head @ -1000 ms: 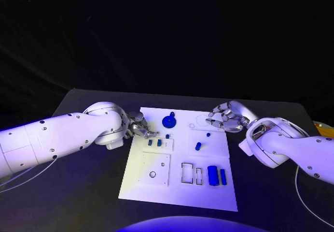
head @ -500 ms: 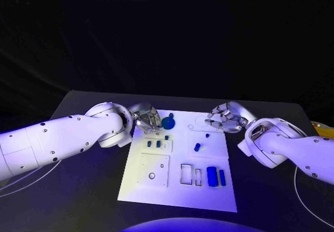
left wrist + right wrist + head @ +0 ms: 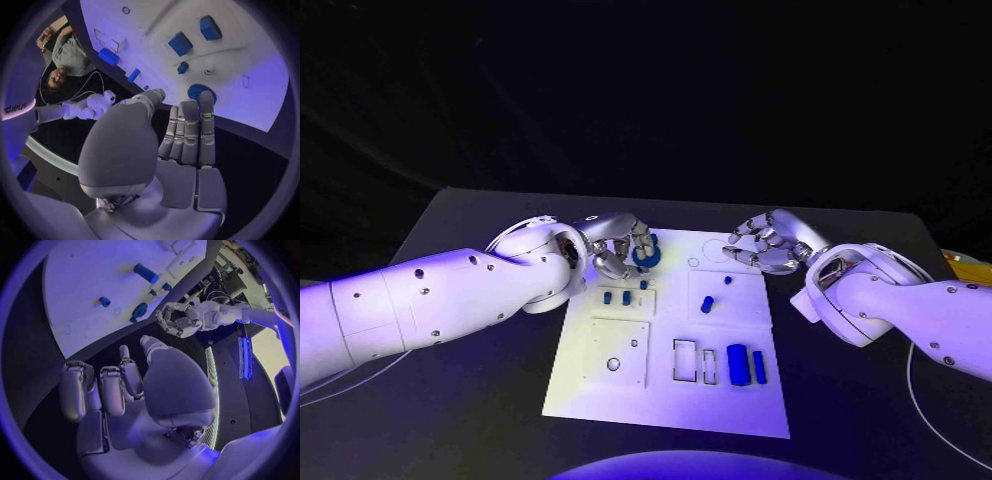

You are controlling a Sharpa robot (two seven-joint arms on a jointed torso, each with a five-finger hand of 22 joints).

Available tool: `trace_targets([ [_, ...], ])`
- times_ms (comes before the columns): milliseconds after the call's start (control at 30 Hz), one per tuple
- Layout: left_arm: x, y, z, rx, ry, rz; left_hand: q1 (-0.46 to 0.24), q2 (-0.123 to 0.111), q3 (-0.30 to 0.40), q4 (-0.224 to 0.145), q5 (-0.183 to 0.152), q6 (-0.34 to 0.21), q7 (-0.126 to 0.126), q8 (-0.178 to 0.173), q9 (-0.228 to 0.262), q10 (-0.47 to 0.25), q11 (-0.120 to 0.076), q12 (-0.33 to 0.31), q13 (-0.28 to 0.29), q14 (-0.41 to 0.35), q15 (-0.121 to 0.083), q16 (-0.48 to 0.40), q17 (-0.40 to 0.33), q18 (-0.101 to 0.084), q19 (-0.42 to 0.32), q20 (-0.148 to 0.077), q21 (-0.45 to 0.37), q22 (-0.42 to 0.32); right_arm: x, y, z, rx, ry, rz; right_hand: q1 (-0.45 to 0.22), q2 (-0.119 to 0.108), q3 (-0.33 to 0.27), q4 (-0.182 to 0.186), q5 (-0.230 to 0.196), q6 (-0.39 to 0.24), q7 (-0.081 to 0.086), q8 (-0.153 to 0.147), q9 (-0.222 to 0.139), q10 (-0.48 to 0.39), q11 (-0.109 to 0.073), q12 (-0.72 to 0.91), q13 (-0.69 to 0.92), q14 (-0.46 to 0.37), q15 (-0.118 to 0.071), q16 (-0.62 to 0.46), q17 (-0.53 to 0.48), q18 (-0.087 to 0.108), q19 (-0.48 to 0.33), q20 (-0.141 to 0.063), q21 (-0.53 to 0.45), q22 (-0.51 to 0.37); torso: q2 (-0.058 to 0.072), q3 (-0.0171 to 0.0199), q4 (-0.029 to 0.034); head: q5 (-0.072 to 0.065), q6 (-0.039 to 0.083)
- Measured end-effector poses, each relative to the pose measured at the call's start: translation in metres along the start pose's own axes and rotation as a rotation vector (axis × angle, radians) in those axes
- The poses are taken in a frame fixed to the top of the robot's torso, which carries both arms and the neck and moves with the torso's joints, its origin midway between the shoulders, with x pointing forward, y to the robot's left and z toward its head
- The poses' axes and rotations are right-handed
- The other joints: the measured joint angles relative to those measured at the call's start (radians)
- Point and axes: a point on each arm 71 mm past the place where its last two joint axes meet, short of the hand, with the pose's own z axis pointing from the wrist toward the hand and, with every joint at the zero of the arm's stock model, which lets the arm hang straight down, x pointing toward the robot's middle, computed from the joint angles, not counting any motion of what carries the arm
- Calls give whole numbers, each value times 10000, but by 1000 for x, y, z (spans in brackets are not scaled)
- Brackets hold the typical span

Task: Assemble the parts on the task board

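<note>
The white task board (image 3: pixel 625 395) lies in the middle of the black table. A round blue disc part (image 3: pixel 648 257) sits near its far left corner. My left hand (image 3: pixel 616 244) hovers right beside the disc, fingers reaching over it, holding nothing. In the left wrist view the fingers (image 3: pixel 189 131) stretch toward the disc (image 3: pixel 200 93). My right hand (image 3: pixel 764 243) hangs over the board's far right corner, fingers loosely bent and empty. Small blue pieces (image 3: pixel 617 296) lie left of centre, a blue peg (image 3: pixel 710 303) at mid-board, and two blue blocks (image 3: pixel 749 364) at the near right.
Rectangular outlines (image 3: pixel 689 359) and a raised square panel with a hole (image 3: pixel 620 352) mark the near half of the board. Black table (image 3: pixel 473 380) borders the board on both sides. The right wrist view shows my left hand (image 3: pixel 180 320) beyond the board's edge.
My left hand has moved from the board's left edge by the small pieces toward the far end, up to the blue disc. The right hand has stayed put.
</note>
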Motion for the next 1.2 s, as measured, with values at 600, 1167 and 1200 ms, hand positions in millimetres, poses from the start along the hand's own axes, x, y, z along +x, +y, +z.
trace_targets([
  [600, 18, -8, 15, -218, 1293, 1678, 239, 160, -781, 293, 59, 559, 57, -312, -793, 283, 36, -418, -778, 1060, 28, 2013, 1200, -1, 306, 52, 1057, 1008, 1, 1, 0, -25, 16, 9, 0, 0, 0, 0, 0, 0, 0, 0, -2, -35, 36, -41, 0, 0, 0, 0, -1, -1, 0, 0, 0, -2, -2, 5, -5, -15, -30],
  [1167, 25, -7, 18, -753, 1956, 2039, 565, 223, -163, 237, 59, 1072, 1, -502, -1108, 913, -54, -727, -1085, 1300, -68, 2566, 1426, -1, 634, -27, 1785, 1815, 1, 1, 0, -35, 27, 15, 0, 0, 0, 0, 40, 0, 0, 0, -5, -35, 36, -40, 0, 0, 0, 0, -3, -1, 0, 0, -22, -4, -6, 5, 0, -56, -48],
  [1200, 25, -7, 18, -767, 1968, 2043, 565, 223, -108, 235, 59, 1101, -32, -502, -1122, 932, -74, -736, -1101, 1330, -75, 2604, 1443, -1, 685, -32, 1834, 1874, 1, 1, 0, -35, 27, 15, 0, 0, 0, 0, 61, 0, 0, 0, -5, -35, 36, -40, 0, 0, 0, 0, -4, -1, 0, 0, -42, -5, -6, 5, 0, -58, -51],
])
